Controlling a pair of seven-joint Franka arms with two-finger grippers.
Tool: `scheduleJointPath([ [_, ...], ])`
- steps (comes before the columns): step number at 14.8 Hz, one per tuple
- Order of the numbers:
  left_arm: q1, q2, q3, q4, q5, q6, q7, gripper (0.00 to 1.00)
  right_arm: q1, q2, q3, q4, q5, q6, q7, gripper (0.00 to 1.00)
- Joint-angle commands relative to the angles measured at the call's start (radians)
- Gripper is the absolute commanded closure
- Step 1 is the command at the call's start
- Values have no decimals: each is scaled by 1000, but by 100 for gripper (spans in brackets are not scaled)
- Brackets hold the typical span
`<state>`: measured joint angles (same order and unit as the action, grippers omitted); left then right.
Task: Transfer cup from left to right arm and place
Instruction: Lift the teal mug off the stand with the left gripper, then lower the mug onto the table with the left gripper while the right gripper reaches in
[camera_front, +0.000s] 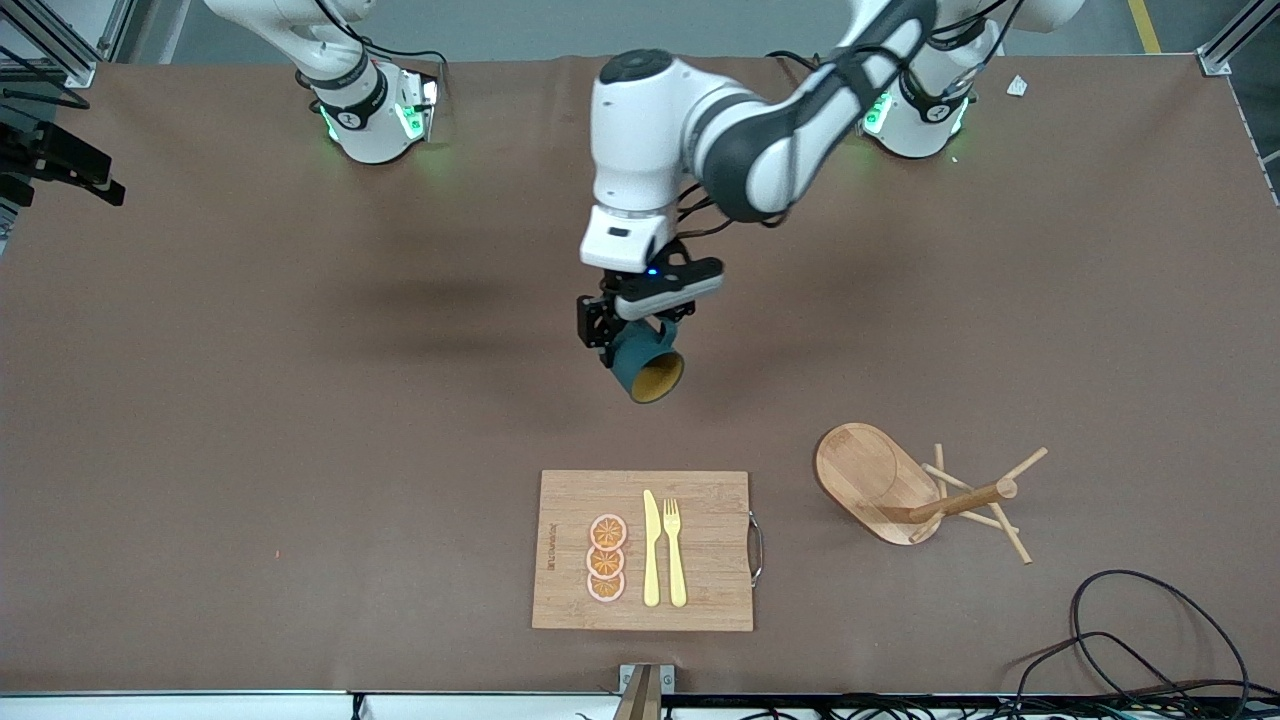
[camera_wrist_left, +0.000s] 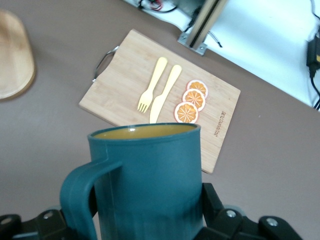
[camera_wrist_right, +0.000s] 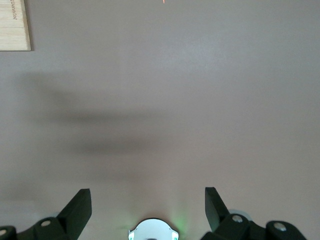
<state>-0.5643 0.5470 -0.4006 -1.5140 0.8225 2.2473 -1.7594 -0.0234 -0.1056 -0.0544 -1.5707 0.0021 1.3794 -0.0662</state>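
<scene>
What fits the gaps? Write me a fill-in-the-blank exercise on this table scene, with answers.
1. The left gripper is shut on the ____.
2. The right gripper is open, with bare ____ under it.
3. On the cutting board, beside the knife, lies a yellow ____.
4. The number of orange slices on the board is ____.

Missing words: cup; table; fork; three
</scene>
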Motion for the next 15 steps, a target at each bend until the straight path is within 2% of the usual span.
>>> scheduleJointPath([
  [1,-94,102,16,18,258,11,-150,62,-16,9,8,-2,-2,1,14,0],
  [3,-138,161,19,18,435,2,-238,62,-18,15,7,-2,1,1,13,0],
  [6,-193,246,22,24,631,-41,-276,64,-18,17,7,0,1,6,5,0],
  [9,-285,353,87,75,814,-101,-397,66,-20,23,7,-2,1,15,3,0],
  [13,-426,422,239,103,842,-124,-468,66,-56,58,5,1,12,35,2,0],
  [15,-466,448,264,115,840,-127,-482,65,-56,61,5,1,10,38,2,0],
])
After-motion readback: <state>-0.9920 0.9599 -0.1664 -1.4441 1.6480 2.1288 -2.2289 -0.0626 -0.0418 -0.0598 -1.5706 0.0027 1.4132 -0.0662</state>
